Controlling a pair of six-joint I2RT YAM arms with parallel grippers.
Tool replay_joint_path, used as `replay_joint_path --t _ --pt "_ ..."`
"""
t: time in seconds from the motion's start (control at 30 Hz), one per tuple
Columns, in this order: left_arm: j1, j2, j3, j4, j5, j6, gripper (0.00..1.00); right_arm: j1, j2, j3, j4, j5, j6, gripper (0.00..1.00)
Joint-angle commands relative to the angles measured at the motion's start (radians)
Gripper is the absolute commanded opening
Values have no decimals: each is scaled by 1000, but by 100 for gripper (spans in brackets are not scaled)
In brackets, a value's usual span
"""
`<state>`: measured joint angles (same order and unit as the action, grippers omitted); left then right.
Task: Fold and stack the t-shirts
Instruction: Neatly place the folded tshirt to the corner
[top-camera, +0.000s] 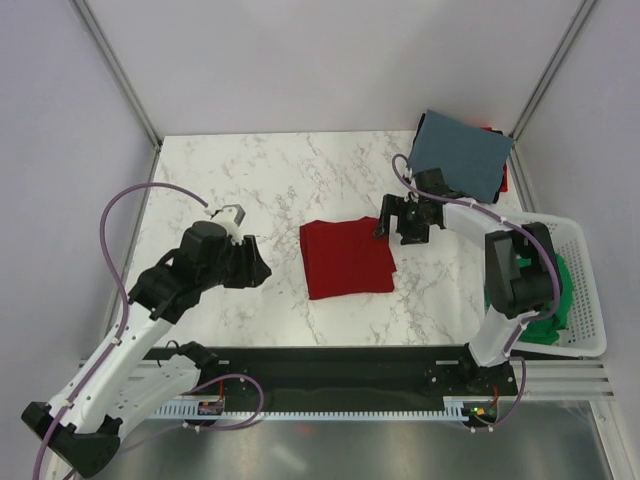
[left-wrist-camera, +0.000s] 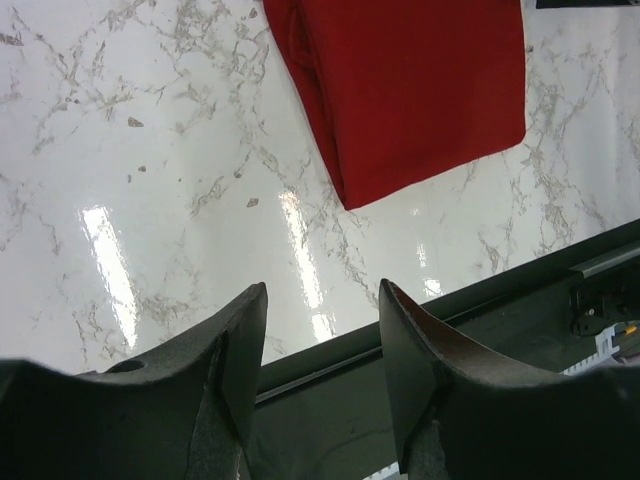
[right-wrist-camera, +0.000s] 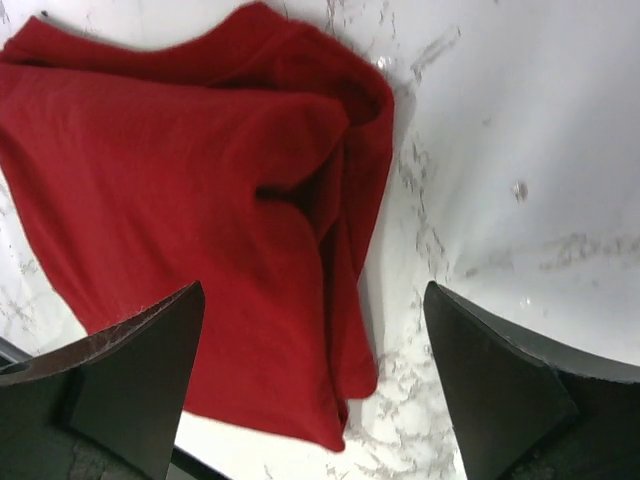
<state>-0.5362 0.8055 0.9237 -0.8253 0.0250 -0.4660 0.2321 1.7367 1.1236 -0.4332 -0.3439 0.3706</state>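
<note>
The left arm rises from its base and bends at the elbow. The left gripper faces right, raised above the table, its fingers slightly parted and empty. The right arm folds inward to the left. The right gripper points down, its fingers spread wide and holding nothing.

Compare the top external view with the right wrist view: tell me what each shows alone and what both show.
Only the top external view shows the folded slate-blue t-shirt at the far right corner, the green t-shirt in the white basket, and the left gripper, apart from any shirt. Only the right wrist view shows the bunched folds along one edge of the red t-shirt. Both show the red t-shirt on the marble table and the right gripper, open at its edge.
</note>
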Motion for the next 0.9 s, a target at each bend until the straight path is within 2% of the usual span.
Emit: replay_joint_path --t 0.0,0.17,0.23,0.27,0.4,0.53,0.63,0.73,0.83,0.87 --pt "-1 -42 -8 18 -22 50 56 -19 67 71 128 -72 -35 98" --pt "-1 -71 -42 54 -79 58 56 -51 194 71 250 -125 13 98" --pt "-1 -87 -62 80 -88 55 56 -51 254 68 301 -182 22 94" --pt "-1 -107 -84 87 -94 50 56 -51 273 62 316 -204 31 88" --pt "-1 -160 -112 114 -106 53 57 -53 342 12 411 -323 68 74" --pt "-1 -175 -117 117 -128 56 60 -51 331 -99 571 -386 125 68" --pt "-1 -166 -120 117 -126 55 60 -51 317 -168 637 -406 142 60" --pt "-1 -157 -118 117 -125 56 60 -53 328 -214 717 -446 180 47" --pt "-1 -157 -120 117 -129 56 60 -51 340 -261 857 -497 255 28" --pt "-1 -160 -118 117 -129 56 60 -51 342 -284 898 -512 281 14"
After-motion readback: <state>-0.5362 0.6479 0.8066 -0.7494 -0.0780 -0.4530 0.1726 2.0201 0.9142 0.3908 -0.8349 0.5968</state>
